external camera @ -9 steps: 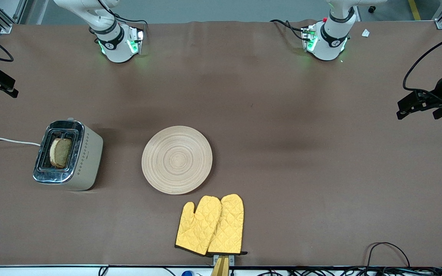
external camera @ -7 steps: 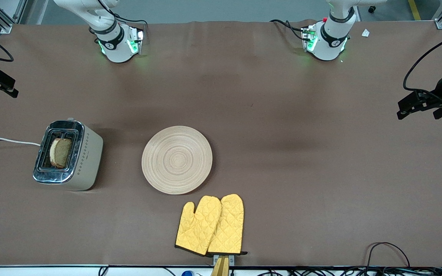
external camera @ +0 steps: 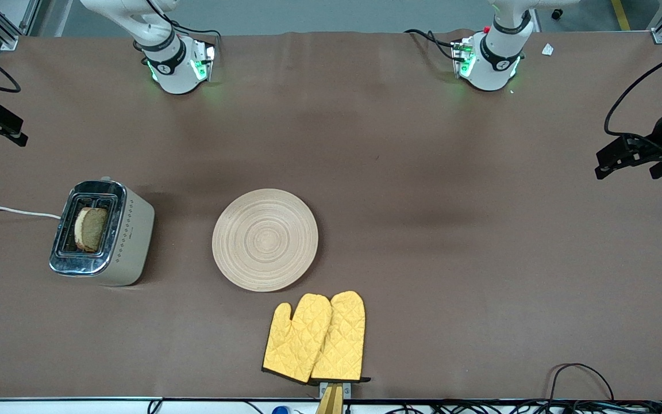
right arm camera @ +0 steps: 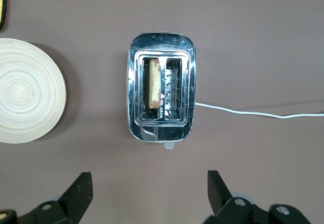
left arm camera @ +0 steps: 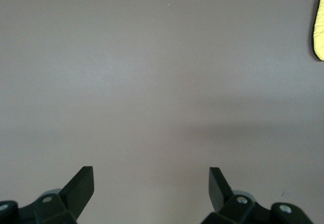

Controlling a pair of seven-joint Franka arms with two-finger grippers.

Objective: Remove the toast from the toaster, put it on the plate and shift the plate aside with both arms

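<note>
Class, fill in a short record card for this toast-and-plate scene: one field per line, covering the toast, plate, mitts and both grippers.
toast: standing in one slot of the toaster, not yet taken out
plate: bare, flat on the table, beside the toaster
oven mitts: paired, nearer the front camera than the plate
right gripper: open, high over the toaster
left gripper: open, over bare table toward the left arm's end, waiting
task stage: nothing grasped yet
</note>
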